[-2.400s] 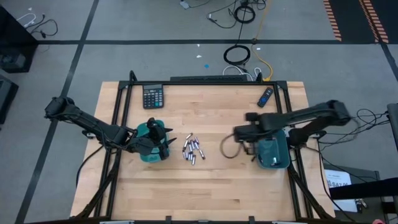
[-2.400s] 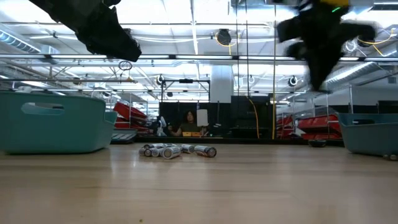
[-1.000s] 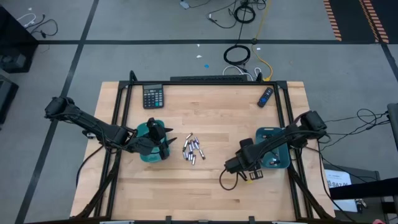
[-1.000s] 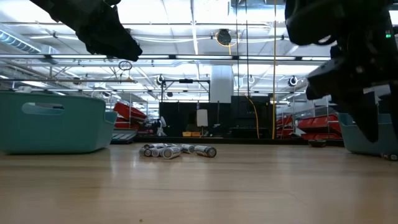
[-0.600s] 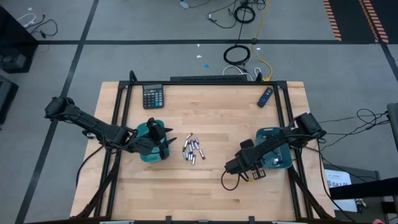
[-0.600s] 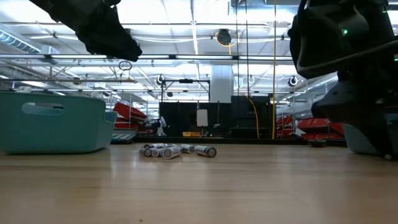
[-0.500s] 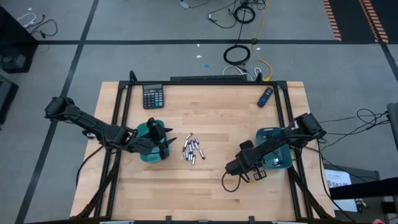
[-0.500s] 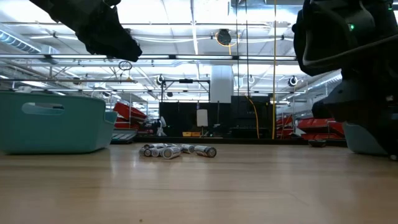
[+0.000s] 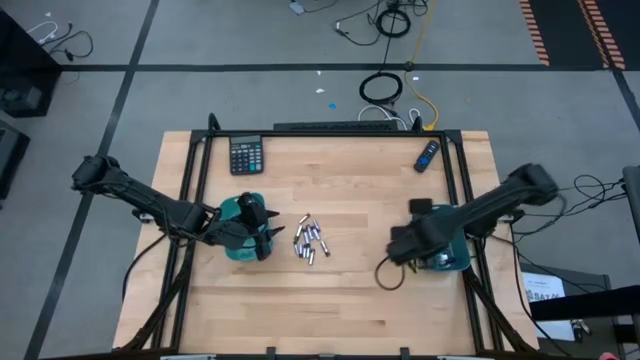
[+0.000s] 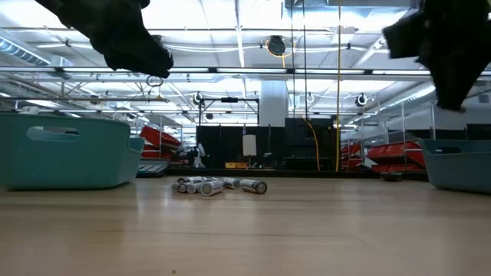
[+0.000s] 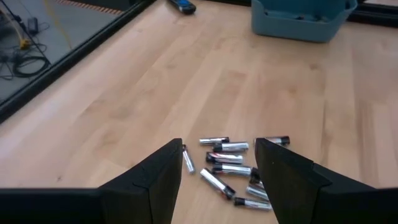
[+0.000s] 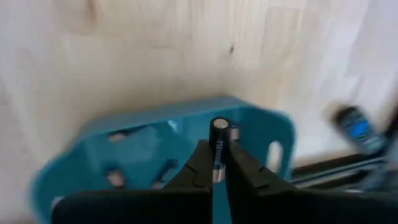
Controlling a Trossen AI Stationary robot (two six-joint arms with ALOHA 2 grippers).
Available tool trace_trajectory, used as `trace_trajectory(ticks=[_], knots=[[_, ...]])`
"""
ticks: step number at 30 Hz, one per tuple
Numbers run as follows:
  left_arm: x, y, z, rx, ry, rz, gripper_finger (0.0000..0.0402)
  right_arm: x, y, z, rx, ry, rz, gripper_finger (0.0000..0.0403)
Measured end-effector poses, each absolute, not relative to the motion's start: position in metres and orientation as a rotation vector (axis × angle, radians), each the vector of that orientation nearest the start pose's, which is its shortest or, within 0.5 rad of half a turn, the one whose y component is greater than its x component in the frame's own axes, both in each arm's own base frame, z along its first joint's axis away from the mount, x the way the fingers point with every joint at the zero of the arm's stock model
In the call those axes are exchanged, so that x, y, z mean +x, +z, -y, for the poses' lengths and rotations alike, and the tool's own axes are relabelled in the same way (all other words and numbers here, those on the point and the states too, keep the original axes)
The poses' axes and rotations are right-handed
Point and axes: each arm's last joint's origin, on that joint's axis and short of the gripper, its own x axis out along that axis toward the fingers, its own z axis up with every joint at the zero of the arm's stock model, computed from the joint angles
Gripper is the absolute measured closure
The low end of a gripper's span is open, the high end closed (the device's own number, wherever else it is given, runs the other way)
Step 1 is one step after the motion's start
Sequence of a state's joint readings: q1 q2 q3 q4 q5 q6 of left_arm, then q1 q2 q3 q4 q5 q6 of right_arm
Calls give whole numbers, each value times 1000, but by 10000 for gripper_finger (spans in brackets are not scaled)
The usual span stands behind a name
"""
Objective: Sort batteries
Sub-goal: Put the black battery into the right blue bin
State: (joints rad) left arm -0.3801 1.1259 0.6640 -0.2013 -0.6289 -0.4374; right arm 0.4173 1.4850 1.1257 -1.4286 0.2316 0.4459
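Observation:
A heap of small silvery batteries (image 9: 309,241) lies on the wood in the table's middle; it also shows in the low view (image 10: 219,185) and the left wrist view (image 11: 233,168). My left gripper (image 9: 262,232) hangs open over the left teal tray (image 9: 238,212), its fingers (image 11: 163,177) pointing toward the heap. My right gripper (image 9: 410,240) is shut on one battery (image 12: 218,146) above the right teal tray (image 9: 447,257), where a few blurred batteries (image 12: 118,137) lie. My right gripper pinches the battery between its two fingers at the battery's silvery end (image 12: 216,174). The battery's dark part with its cap (image 12: 219,124) sticks out beyond the fingertips, along the fingers. It is lifted clear, above the right tray's inside (image 12: 155,155).
A black calculator (image 9: 246,155) lies at the far left and a dark blue remote-like stick (image 9: 427,155) at the far right. A cable loop (image 9: 388,275) hangs from the right arm. Bare wood lies near the table's near edge (image 9: 320,320).
My right gripper has risen and gone from the near side of the right tray toward the table's far and right edges, ending over that tray. My left arm and the battery heap have kept still.

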Motion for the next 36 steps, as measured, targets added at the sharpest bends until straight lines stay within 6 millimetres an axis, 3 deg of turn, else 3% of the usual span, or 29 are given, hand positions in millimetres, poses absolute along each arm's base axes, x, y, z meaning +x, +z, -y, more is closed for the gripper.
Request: trace_trajectory(ticks=[5, 8, 13, 17, 21, 27, 31, 36], knots=[[215, 231, 68, -81, 350, -505, 187, 176, 239, -81, -16, -316, -1679, 400], [217, 231, 68, -79, 355, -498, 187, 161, 223, -78, 38, -391, -1695, 380], [232, 223, 69, -130, 322, -487, 187, 148, 206, -74, 80, -424, -1672, 295], [248, 211, 65, -174, 309, -522, 187, 146, 215, -71, 56, -453, -1638, 230], [270, 210, 56, -199, 303, -594, 187, 155, 238, -72, -2, -502, -1505, 205], [306, 205, 49, -124, 226, -784, 188, 192, 264, -82, -61, -461, -1038, 218], [330, 194, 62, 50, -6, -871, 188, 217, 260, -95, -90, -310, -841, 234], [346, 179, 72, 290, -160, -948, 188, 231, 241, -103, -110, -215, -772, 245]])
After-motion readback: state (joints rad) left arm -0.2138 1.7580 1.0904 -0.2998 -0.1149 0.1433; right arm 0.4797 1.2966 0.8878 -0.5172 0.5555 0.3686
